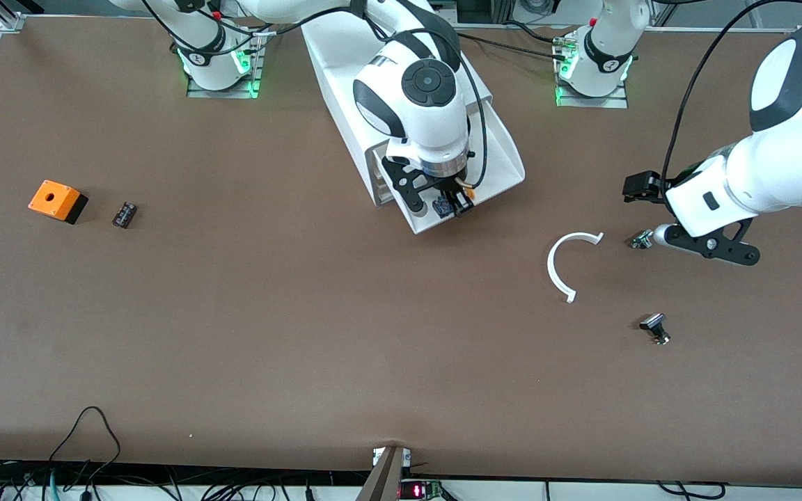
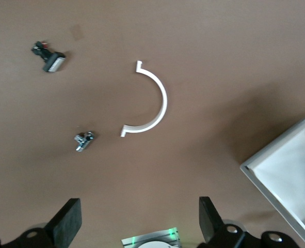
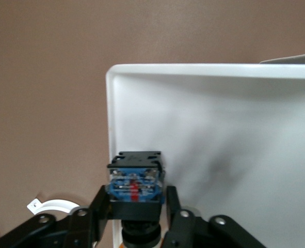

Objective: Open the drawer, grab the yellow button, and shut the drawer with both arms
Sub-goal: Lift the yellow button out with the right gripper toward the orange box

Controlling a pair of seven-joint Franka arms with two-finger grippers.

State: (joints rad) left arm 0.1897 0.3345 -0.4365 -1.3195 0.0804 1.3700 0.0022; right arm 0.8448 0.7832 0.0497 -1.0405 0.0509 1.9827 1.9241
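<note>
The drawer (image 1: pixel 505 156) stands pulled out of the white cabinet (image 1: pixel 335 66) toward the front camera; its white floor (image 3: pixel 219 129) looks bare. My right gripper (image 1: pixel 453 205) is over the drawer's front corner, shut on the button (image 1: pixel 443 206). In the right wrist view my right gripper (image 3: pixel 137 199) clamps the button's black body with blue contacts (image 3: pixel 135 175); its cap is mostly hidden below the fingers. My left gripper (image 1: pixel 648 212) hangs open and empty over the table toward the left arm's end; its wrist view shows the left gripper (image 2: pixel 137 222) wide apart.
A white C-shaped ring (image 1: pixel 568 268) lies near the drawer. A small metal part (image 1: pixel 641 240) and a black-and-silver part (image 1: pixel 655 328) lie by the left gripper. An orange box with a hole (image 1: pixel 56 200) and a small black component (image 1: pixel 124 214) sit toward the right arm's end.
</note>
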